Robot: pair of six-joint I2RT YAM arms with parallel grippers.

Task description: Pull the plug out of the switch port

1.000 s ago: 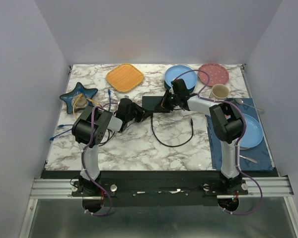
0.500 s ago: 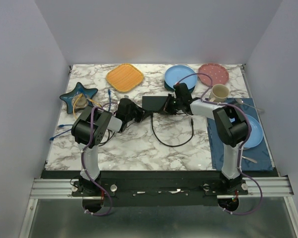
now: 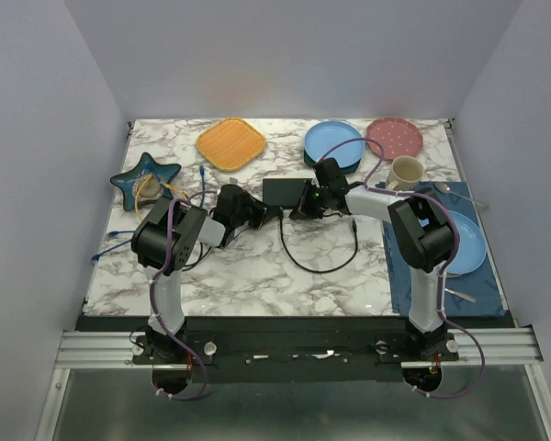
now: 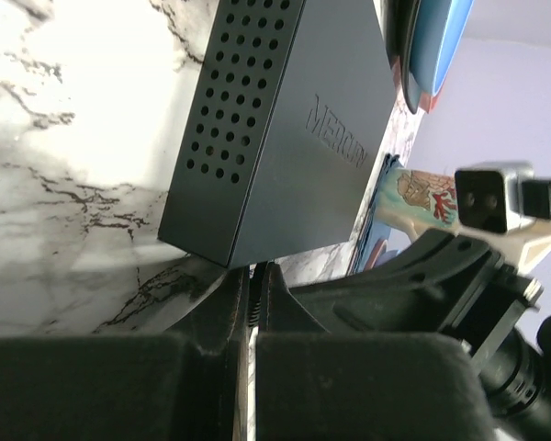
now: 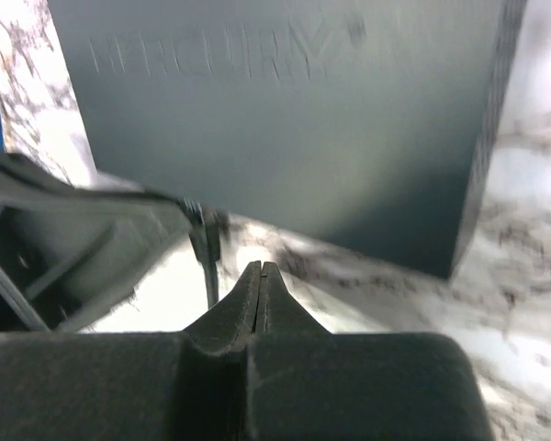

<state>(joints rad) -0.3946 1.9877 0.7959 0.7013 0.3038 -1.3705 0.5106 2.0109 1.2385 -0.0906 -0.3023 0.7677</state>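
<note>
One switch (image 3: pixel 283 189), a flat black box, is seen lying just past the middle of the marble table (image 3: pixel 248 280), toward 12 o'clock. In the wrist views, a perforated side wall and an embossed brand name are shown on it.

Two grippers are brought close to its near edge. The left gripper (image 4: pixel 251 276) is placed at the switch's 7 o'clock corner, with its fingers pressed together so that only a hairline slit is left. The right gripper (image 5: pixel 260 274) is placed at about 5 o'clock, its fingers likewise closed on each other with nothing between them.

One black cable (image 3: pixel 320 268) is looped over the marble from the 6 o'clock side of the switch. One end is carried up near the left gripper's tip, and the other end is left lying free at 4 o'clock. Whether the plug is seated in a port cannot be told, as that edge is hidden by the grippers.

Farther out, at least five plates are counted:
- one orange square plate (image 3: pixel 230 143) at 11 o'clock
- one blue plate (image 3: pixel 333 140) at 1 o'clock, with a dark one under it
- one pink plate (image 3: pixel 394 137) beyond it
- a second blue plate (image 3: pixel 473 241) on the one dark blue mat (image 3: pixel 406 276) at 4 o'clock

One cup (image 3: pixel 405 171) is stood at 2 o'clock, and one star-shaped dish (image 3: pixel 145 176) is set at 9 o'clock.
</note>
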